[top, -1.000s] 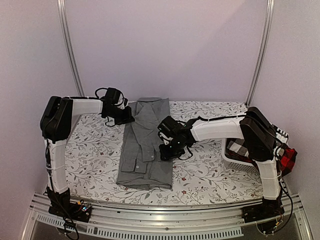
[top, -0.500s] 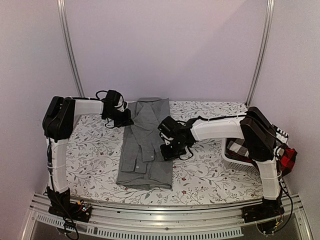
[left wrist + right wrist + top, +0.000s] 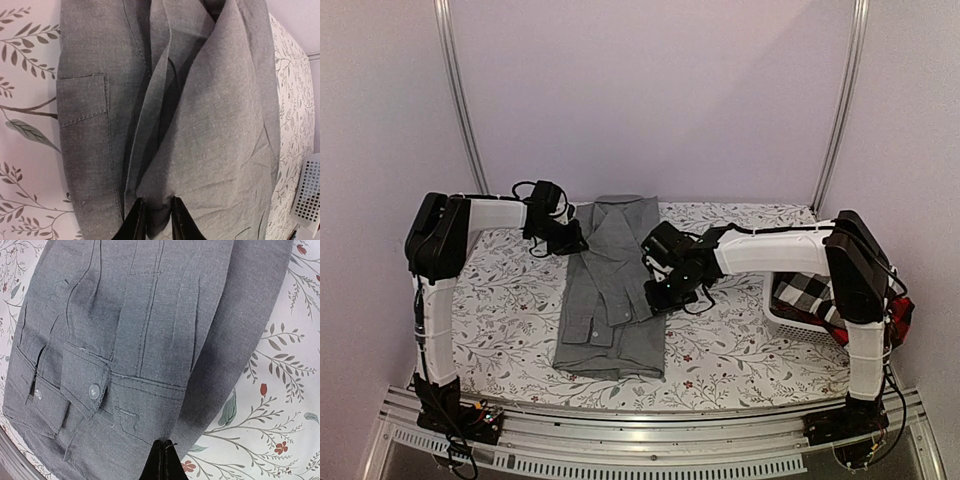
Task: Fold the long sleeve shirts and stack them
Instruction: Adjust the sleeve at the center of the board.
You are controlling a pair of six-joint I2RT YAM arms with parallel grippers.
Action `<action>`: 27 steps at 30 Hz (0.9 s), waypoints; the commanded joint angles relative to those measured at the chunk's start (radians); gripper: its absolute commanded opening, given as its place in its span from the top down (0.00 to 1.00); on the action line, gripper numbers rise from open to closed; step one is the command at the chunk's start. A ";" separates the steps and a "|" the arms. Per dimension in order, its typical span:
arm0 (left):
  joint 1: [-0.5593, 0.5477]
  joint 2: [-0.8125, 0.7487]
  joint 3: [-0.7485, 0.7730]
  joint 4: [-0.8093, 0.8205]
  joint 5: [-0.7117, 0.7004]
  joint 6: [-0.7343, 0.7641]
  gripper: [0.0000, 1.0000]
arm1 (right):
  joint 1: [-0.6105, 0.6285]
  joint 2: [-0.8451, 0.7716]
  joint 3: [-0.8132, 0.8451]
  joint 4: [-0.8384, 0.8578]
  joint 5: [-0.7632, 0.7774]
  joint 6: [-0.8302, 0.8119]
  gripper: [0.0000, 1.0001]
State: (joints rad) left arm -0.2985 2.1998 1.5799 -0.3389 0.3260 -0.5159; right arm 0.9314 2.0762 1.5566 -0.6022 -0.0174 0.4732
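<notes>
From above, the grey shirt (image 3: 610, 300) lies mid-counter (image 3: 740, 345), folded into a long strip, with a basket (image 3: 782, 312) of checked shirts (image 3: 810, 292) to the right. Left wrist: the left claw (image 3: 156, 222) is letting go of a shirt fold. Right wrist: the right claw (image 3: 162, 460) is clenched at the shirt's edge.
</notes>
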 commanded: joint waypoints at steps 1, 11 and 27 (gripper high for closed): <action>0.007 -0.023 -0.005 -0.028 -0.002 0.020 0.78 | 0.009 -0.058 -0.067 -0.010 -0.022 0.004 1.00; -0.007 -0.120 -0.042 -0.057 -0.057 0.035 0.67 | 0.013 -0.052 -0.096 0.012 -0.047 0.002 1.00; -0.082 0.103 0.228 0.168 0.087 -0.024 0.80 | -0.009 -0.137 -0.100 0.058 0.068 0.015 0.65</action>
State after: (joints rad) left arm -0.3756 2.1868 1.6985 -0.2600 0.3622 -0.5060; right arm 0.9314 1.9968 1.4677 -0.5789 0.0166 0.4793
